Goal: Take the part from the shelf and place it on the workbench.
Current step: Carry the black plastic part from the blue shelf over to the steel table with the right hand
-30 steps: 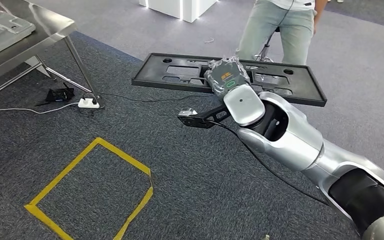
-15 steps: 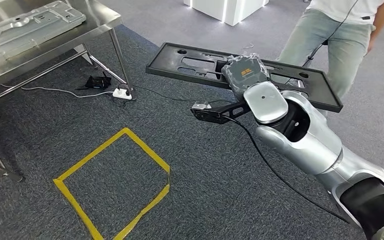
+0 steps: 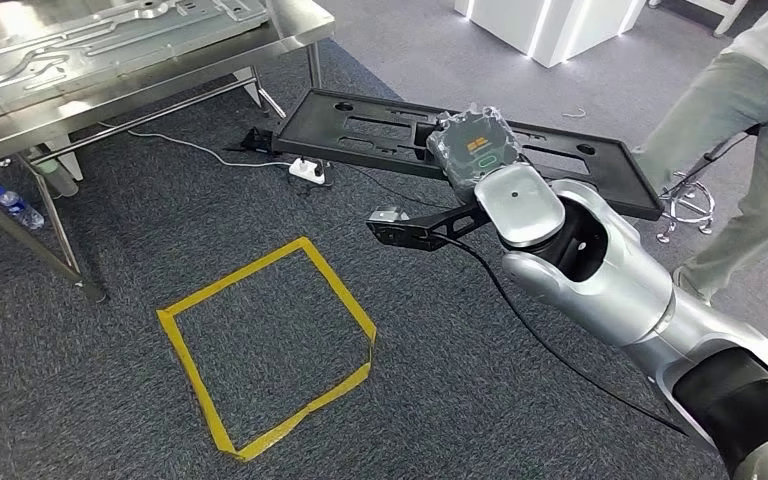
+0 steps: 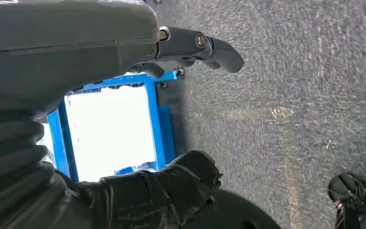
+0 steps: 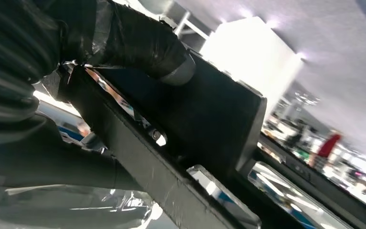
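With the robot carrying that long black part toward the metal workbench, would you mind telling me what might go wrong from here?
1. The right hand holds the long black part near its middle, alone, so it may tilt or slip.
2. The part's far end is close to the workbench and its legs and might strike them.
3. A person stands near the part's other end and could be hit.
4. A power strip and cables lie on the floor beneath.

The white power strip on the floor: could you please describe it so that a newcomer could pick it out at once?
Start at the steel workbench at the upper left and follow its right front leg down to the grey carpet. The power strip lies there, just under the far end of the black part. It is white with a black plug, unlike the yellow tape square.
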